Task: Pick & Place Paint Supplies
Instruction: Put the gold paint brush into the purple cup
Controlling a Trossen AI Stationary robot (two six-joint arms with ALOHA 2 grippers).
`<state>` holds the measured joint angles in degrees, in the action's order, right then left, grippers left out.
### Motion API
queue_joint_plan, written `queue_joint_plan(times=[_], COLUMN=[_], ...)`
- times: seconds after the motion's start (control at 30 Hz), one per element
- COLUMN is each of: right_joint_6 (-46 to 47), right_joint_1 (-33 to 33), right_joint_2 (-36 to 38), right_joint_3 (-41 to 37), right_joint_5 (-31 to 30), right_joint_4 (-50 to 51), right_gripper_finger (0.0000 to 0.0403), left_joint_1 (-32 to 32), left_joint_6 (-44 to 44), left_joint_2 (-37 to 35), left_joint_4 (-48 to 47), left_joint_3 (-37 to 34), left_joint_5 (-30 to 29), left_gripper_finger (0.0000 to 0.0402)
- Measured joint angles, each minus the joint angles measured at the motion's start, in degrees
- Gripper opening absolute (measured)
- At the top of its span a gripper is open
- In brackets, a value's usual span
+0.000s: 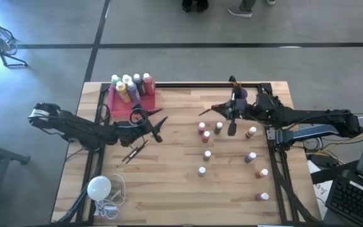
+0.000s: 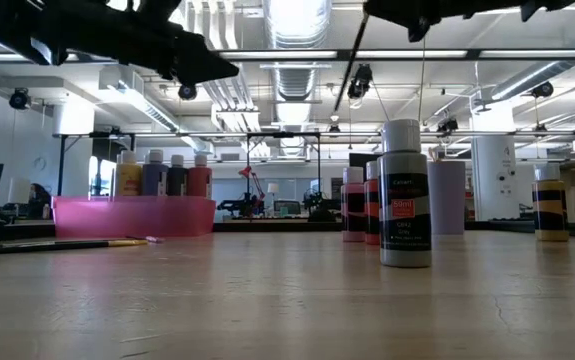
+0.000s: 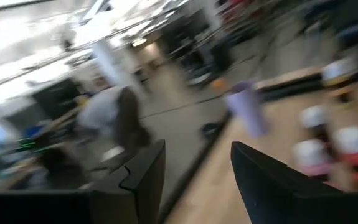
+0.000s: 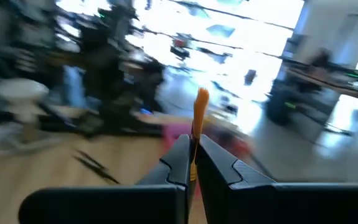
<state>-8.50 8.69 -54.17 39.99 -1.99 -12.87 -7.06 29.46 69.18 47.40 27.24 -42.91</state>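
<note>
While the right gripper (image 4: 192, 163) pinches a paintbrush (image 4: 200, 115) upright above the counter (image 1: 168, 189), the pink tray (image 1: 127, 104) lies well leftward, nearer the left gripper (image 1: 158, 128), whose fingers stand apart, empty.

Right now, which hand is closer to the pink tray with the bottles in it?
Left. The left hand is open just in front of the pink tray, toward its right corner. The right hand, shut on a paintbrush, is far across the table.
</note>
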Motion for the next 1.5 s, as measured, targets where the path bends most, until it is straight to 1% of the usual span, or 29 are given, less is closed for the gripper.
queue_joint_plan(times=[0.1,0.23,0.3,0.37,0.63,0.9,1.23,1.37,1.5], right_joint_6=[-1.8,-2.3,-2.3,-2.2,-2.1,2.2,5.4,6.9,7.3], right_joint_1=[0.0,0.0,0.2,0.8,6.8,13.8,16.7,17.9,19.2], right_joint_2=[2.3,4.9,6.0,7.1,9.7,9.8,9.7,9.7,9.2], right_joint_3=[0.0,0.0,0.0,0.0,0.0,0.0,0.0,0.0,0.0], right_joint_5=[-8.7,-23.1,-29.4,-32.7,-34.2,-34.1,-33.4,-30.1,-29.1], right_joint_4=[4.0,8.6,11.0,12.7,14.1,19.0,23.6,25.4,26.3], right_gripper_finger=[0.0012,0.0013,0.0013,0.0013,0.0013,0.0013,0.0013,0.0013,0.0013], left_joint_1=[0.0,0.0,0.0,0.0,0.0,0.0,0.0,0.0,0.0], left_joint_6=[-4.5,-8.7,-10.1,-10.8,-10.9,-10.9,-11.2,-11.3,-11.5], left_joint_2=[-0.5,-0.5,-0.5,-0.5,-0.5,-0.5,-0.5,-0.5,-0.5], left_joint_4=[0.0,0.0,0.0,0.0,-0.4,-0.4,-0.5,-0.5,-0.9], left_joint_3=[-0.7,-0.8,-0.8,-0.8,-0.8,-1.2,-1.2,-1.2,-1.2], left_joint_5=[7.3,15.5,18.1,19.1,19.3,19.3,19.3,19.3,19.3], left_gripper_finger=[0.0188,0.0188,0.0188,0.0188,0.0188,0.0188,0.0188,0.0188,0.0188])
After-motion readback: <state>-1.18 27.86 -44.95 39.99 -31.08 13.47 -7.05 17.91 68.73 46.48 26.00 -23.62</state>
